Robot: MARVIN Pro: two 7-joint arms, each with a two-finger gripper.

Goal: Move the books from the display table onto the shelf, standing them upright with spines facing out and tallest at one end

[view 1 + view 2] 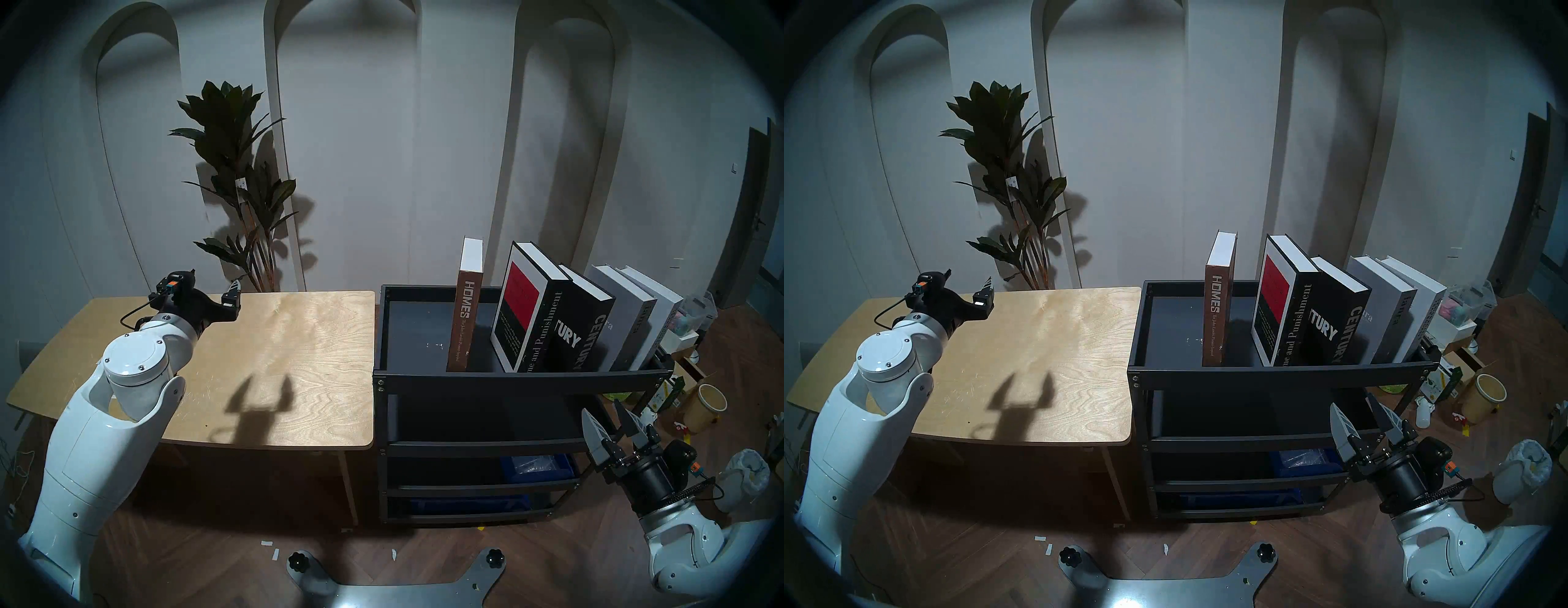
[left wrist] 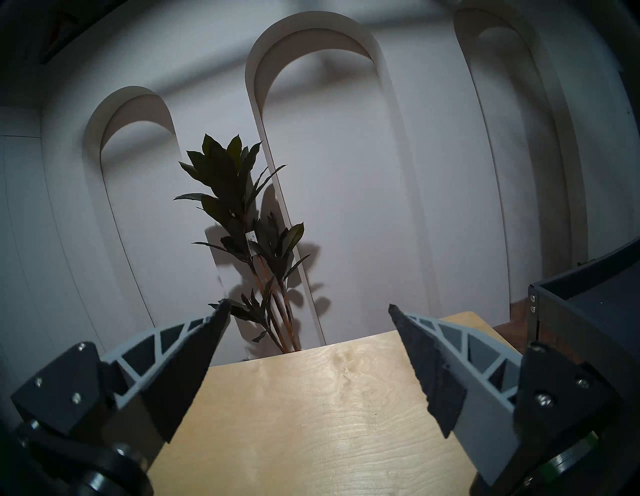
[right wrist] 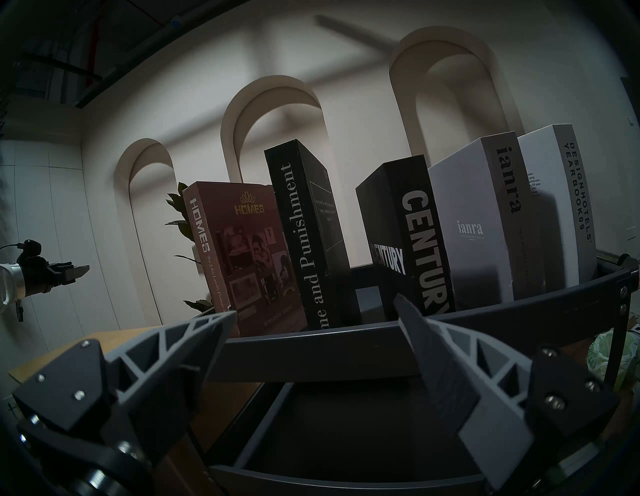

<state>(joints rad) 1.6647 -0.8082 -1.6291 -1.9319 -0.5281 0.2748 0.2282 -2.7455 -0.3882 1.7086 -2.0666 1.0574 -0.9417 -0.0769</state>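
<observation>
All five books are standing on the shelf (image 1: 509, 375) at 3 o'clock of the bare display table (image 1: 297, 361), so the moving step seems finished; the left gripper (image 1: 212, 293) and the right gripper (image 1: 609, 424) are both hanging empty with jaws spread, and the next move is probably only closing the gap beside HOMES (image 1: 462, 322).

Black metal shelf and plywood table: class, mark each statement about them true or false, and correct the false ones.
1. All five books stand on the black metal shelf. True.
2. The tall brown "HOMES" book leans against the black "Crime and Punishment" book. False: it stands apart, with a gap between them.
3. The light plywood table carries one book. False: it carries none.
4. The left gripper is open and holds nothing. True.
5. The right gripper grips the thick black "CENTURY" book. False: it is open, below the shelf's top.
</observation>
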